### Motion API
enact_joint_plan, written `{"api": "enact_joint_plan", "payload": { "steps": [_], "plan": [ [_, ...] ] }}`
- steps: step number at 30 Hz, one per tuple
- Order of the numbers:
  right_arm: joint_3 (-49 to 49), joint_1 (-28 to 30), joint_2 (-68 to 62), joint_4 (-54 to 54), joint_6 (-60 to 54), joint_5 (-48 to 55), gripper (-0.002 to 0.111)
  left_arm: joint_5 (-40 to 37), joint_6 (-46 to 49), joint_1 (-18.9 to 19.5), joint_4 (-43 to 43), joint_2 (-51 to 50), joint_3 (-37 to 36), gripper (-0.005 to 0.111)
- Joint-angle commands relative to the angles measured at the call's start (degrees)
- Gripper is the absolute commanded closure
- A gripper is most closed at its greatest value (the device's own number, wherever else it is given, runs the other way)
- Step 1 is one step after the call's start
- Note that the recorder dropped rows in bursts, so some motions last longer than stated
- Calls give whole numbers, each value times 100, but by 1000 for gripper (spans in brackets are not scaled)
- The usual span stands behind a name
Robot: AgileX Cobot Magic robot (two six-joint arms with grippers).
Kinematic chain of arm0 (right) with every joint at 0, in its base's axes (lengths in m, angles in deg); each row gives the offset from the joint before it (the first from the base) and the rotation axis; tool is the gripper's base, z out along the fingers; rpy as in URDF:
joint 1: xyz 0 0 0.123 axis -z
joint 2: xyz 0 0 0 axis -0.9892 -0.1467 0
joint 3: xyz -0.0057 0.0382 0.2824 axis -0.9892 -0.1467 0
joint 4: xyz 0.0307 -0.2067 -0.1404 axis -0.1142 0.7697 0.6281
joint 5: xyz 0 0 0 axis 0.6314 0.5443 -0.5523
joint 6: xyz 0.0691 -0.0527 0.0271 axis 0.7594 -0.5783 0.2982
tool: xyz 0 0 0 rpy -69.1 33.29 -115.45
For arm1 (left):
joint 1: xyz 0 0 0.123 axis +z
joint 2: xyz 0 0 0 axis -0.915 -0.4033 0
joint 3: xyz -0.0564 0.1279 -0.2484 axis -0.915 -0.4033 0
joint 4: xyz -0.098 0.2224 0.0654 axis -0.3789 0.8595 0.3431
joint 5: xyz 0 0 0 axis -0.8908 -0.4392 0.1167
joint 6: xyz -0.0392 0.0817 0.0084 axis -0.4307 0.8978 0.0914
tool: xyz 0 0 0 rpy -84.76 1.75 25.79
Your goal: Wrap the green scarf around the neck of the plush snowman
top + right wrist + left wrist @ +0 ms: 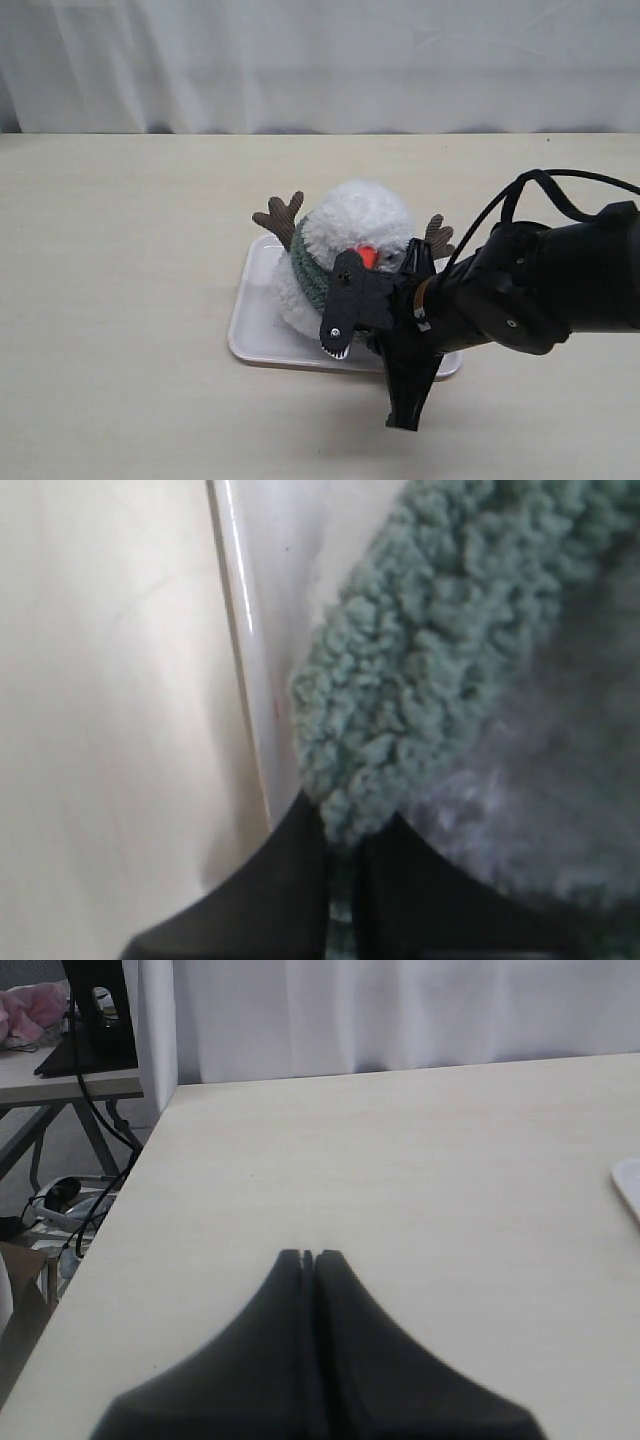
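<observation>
The right pincer (342, 820) is clenched on a fold of the green scarf (440, 650), just inside the rim of the white tray (240, 630). The scarf bands the plush snowman (360, 215) between head and body as it sits on that tray. The wrap looks nearly made. Next, I judge, the held end must be laid across the front and let go gently, without tipping the plush. The left pincer (308, 1256) is clenched on nothing, above bare bench (400, 1160).

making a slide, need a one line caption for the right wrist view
The right pincer shut on the green scarf, against the plush snowman, just inside the white tray rim.
</observation>
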Motion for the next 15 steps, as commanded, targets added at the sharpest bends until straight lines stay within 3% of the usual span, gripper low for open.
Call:
{"api": "enact_joint_plan", "payload": {
  "steps": [1, 11, 15],
  "plan": [
    [65, -8, 54, 238, 40, 165, 104, 65, -18, 7, -11, 10, -18, 107],
    [76, -8, 54, 272, 40, 168, 104, 76, -18, 7, -11, 10, -18, 107],
    [76, -8, 54, 186, 40, 241, 90, 76, -18, 7, -11, 10, -18, 107]
  ]
}}
